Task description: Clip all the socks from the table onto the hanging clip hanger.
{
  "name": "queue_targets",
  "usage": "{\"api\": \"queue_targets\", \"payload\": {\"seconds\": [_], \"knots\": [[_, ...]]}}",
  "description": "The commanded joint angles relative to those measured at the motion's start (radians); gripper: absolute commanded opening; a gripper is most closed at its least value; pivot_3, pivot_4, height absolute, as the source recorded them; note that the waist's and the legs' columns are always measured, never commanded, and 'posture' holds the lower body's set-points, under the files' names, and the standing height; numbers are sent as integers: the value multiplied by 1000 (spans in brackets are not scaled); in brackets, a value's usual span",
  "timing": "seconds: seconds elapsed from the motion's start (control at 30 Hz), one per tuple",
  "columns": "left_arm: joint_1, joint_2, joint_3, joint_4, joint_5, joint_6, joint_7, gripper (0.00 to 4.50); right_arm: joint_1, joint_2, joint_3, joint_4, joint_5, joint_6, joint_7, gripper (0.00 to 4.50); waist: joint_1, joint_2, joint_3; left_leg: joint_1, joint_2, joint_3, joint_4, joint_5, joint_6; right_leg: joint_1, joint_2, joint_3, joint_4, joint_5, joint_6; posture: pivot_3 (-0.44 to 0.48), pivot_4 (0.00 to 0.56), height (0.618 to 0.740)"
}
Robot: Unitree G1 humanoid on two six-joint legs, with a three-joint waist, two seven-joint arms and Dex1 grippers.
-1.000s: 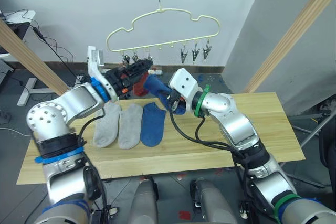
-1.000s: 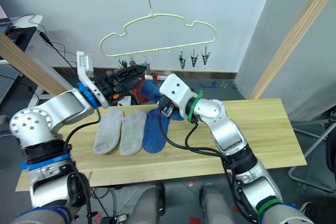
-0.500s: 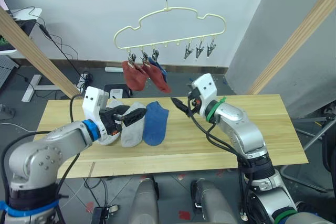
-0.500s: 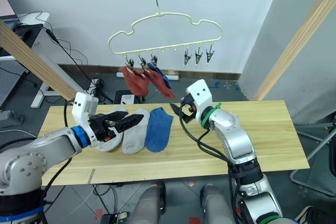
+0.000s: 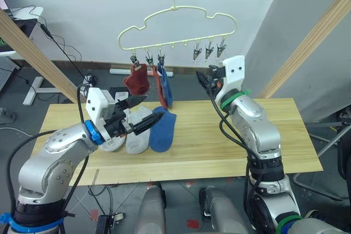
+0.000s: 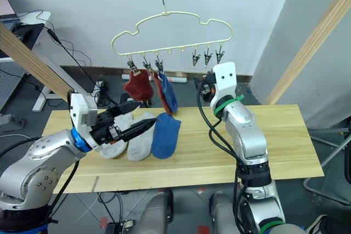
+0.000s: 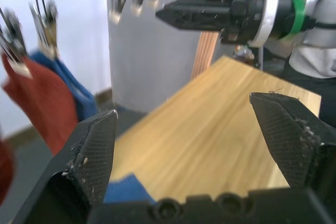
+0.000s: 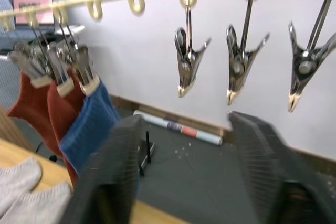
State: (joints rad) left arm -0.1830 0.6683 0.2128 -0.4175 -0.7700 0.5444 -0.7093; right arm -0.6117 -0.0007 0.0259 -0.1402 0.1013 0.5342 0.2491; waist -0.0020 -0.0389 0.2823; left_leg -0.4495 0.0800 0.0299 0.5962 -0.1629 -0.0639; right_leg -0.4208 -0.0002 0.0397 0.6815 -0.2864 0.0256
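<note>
The pale yellow clip hanger (image 5: 175,19) hangs above the table's far edge. Two rust red socks (image 5: 137,79) and a blue sock (image 5: 168,87) hang from its left clips. Three clips (image 8: 241,66) on the right hang free. On the table (image 5: 230,135) lie two light grey socks (image 5: 138,134) side by side, with a blue sock (image 5: 162,130) just right of them. My left gripper (image 5: 143,113) hovers open well above the table, holding nothing. My right gripper (image 5: 205,78) is raised and open, just below the free clips.
Thick wooden beams slant up on the left (image 5: 33,53) and on the right (image 5: 312,31). Bare tabletop runs along the right half and the near edge. Cables and a desk stand on the floor at the far left.
The blue sock held at the hanger a second ago now hangs clipped and released. My left gripper shifted a little and stayed open. My right gripper dipped, then rose toward the free clips.
</note>
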Motion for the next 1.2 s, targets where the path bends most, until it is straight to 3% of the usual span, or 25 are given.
{"api": "queue_targets", "payload": {"seconds": [0.03,0.5,1.2], "knots": [[-48,-30,7,-5,24,-59,4,4500,-47,18,7,32,-3,-75,-31,2505,0,0,0,-1,0,0,1,0,0,0,0,0,0,0,0,79,247,740],[-52,-63,12,-66,11,-48,40,4500,-191,59,-31,229,8,-153,-149,2505,1,0,0,-2,0,-1,2,0,0,0,0,-1,1,0,0,101,246,740],[-71,-59,18,-51,14,-37,42,4500,-263,97,-46,308,63,-171,-136,2505,3,0,0,-2,0,-1,5,0,0,0,0,-1,4,0,0,112,262,740]]}}
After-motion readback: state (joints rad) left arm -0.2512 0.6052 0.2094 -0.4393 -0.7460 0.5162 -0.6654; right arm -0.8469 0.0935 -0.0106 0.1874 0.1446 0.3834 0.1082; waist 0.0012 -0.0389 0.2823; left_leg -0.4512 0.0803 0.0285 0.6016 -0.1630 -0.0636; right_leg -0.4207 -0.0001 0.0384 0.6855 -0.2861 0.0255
